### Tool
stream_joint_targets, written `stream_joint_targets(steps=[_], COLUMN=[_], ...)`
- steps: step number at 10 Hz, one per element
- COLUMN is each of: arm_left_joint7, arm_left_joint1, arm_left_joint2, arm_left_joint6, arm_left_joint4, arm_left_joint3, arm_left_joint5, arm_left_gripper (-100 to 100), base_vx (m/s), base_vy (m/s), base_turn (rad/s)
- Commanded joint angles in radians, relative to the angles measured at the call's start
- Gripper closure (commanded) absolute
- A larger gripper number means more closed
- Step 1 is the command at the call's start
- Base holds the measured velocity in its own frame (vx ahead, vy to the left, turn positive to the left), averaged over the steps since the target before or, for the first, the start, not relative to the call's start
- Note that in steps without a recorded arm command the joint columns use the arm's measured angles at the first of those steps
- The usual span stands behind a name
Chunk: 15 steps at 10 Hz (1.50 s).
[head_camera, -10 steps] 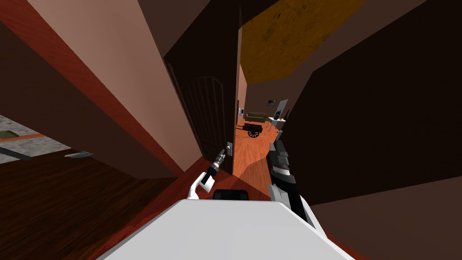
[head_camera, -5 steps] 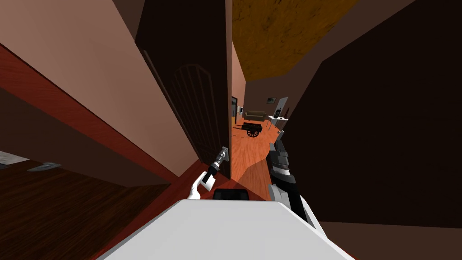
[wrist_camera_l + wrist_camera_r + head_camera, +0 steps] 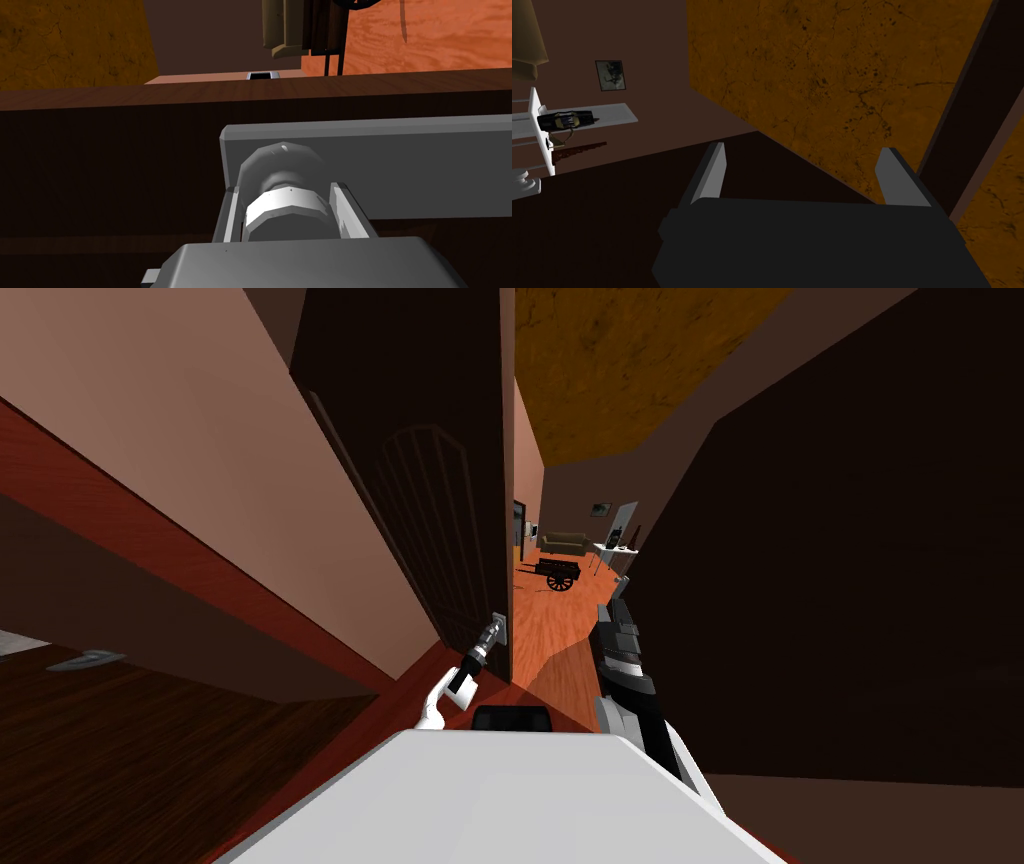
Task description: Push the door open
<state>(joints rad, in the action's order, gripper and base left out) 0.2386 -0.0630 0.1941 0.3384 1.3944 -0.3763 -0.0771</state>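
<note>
so the left gripper was clamped tight on the grey knob of the dark door, ajar mid-frame in the head view, right gripper spread wide, and an off-angle shove could've slipped it off that round knob

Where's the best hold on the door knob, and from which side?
Take the door knob by its round head, a finger on each flank, coming straight at the face of the door: it juts squarely from its grey plate. The left gripper is shut on it just so.
</note>
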Motion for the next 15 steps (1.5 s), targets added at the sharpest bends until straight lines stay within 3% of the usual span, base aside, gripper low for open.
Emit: stream_joint_targets(steps=[1, 2, 5, 6, 7, 11, 12, 15], arm_left_joint7=[0.001, -0.005, -0.015, -0.022, -0.022, -0.038, -0.038, -0.051], arm_left_joint1=[-0.005, 0.025, 0.071, 0.102, 0.102, 0.175, 0.175, 0.236], arm_left_joint2=[0.001, -0.003, -0.01, -0.014, -0.014, -0.024, -0.024, -0.032], arm_left_joint6=[0.002, 0.009, 0.025, 0.036, 0.036, 0.061, 0.061, 0.083], arm_left_joint4=[-0.001, -0.037, -0.103, -0.149, -0.149, -0.255, -0.255, -0.345], arm_left_joint3=[-0.001, 0.018, 0.052, 0.074, 0.074, 0.127, 0.127, 0.172], arm_left_joint5=[0.0, 0.003, 0.007, 0.01, 0.01, 0.017, 0.017, 0.023], arm_left_gripper=[100, 100, 100, 100, 100, 100, 100, 100], base_vx=[0.0, 0.042, 0.074, 0.116, 0.114, 0.087, 0.061, 0.061], base_vy=[0.0, -0.065, -0.103, -0.136, -0.099, -0.087, -0.07, -0.067], base_turn=[0.0, 0.02, 0.045, 0.052, 0.033, 0.029, 0.028, 0.042])
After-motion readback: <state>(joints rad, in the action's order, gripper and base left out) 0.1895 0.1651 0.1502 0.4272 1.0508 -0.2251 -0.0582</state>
